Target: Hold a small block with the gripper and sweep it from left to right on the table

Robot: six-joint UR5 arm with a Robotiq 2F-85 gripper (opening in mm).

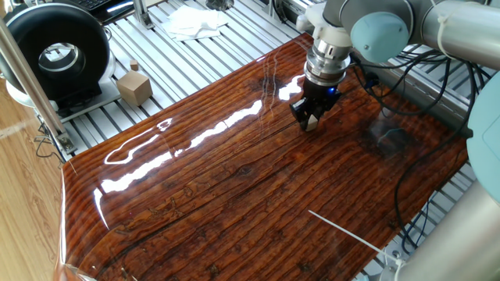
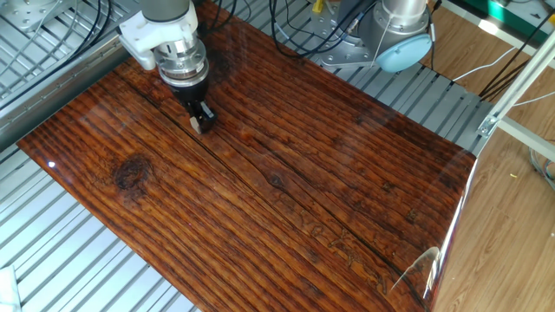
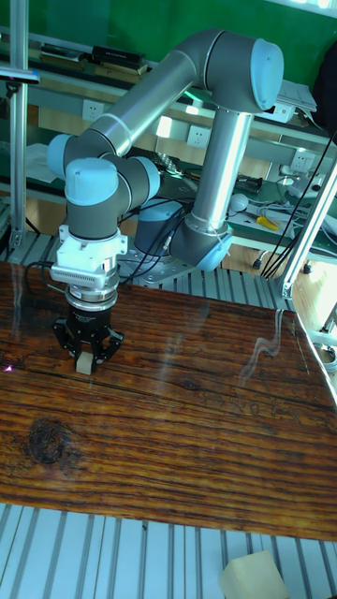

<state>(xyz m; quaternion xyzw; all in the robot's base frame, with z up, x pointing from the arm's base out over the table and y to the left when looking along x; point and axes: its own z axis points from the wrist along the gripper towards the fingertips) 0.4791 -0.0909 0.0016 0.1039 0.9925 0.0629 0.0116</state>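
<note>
Three fixed cameras around one table

One fixed view looks down along the table (image 1: 234, 195) from a corner; the other looks down from the opposite side, arm base (image 2: 381, 35) beyond. The tall view sits low, facing the arm. All share the gripper (image 3: 86, 360).
</note>
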